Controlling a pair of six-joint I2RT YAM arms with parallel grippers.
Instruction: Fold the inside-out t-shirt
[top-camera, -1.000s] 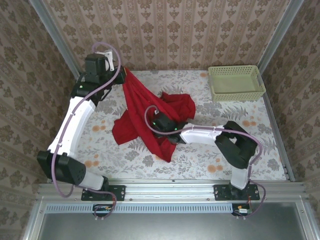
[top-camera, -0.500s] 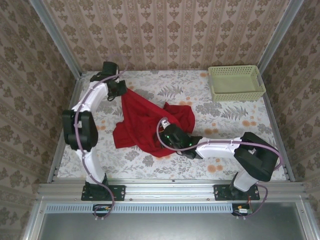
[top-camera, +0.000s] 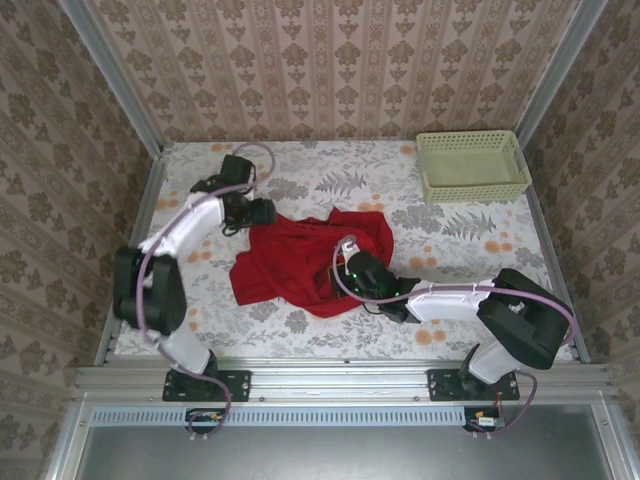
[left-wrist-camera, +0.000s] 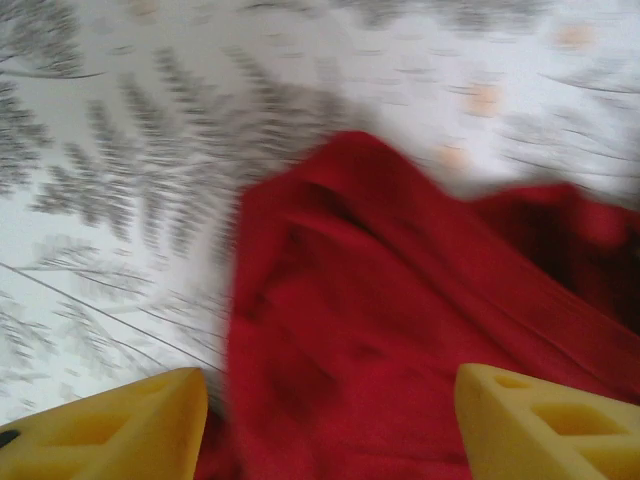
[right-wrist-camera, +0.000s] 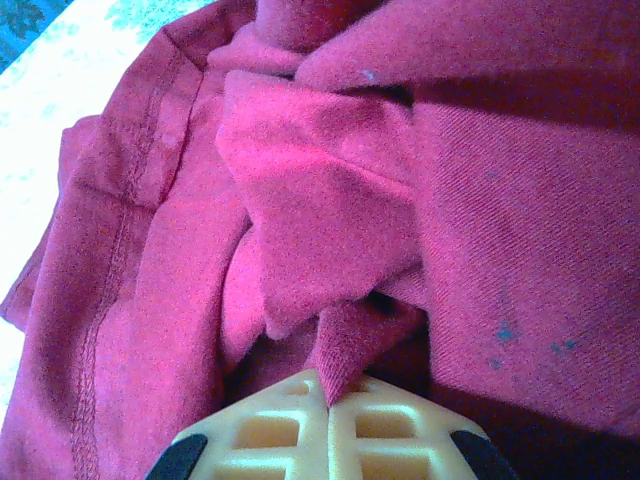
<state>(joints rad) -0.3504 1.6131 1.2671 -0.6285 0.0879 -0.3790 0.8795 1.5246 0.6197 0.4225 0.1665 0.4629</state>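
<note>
mostly blurred t-shirt (left-wrist-camera: 400, 300) below left end effector (left-wrist-camera: 330, 430)

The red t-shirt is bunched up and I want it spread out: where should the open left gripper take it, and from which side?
Probably take the t-shirt by its far-left corner, coming from the left: it lies free on the table just ahead of the open left gripper, away from the fold the right gripper pinches.

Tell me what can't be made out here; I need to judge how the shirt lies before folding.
Neck and sleeves of the shirt: top view, its own bunched folds hide them.
Seams: left wrist view, motion blur; the left gripper is cut by the bottom edge.
Cloth depth inside the right gripper: right wrist view, shut fingers hide it, bottom edge cuts them.
</note>
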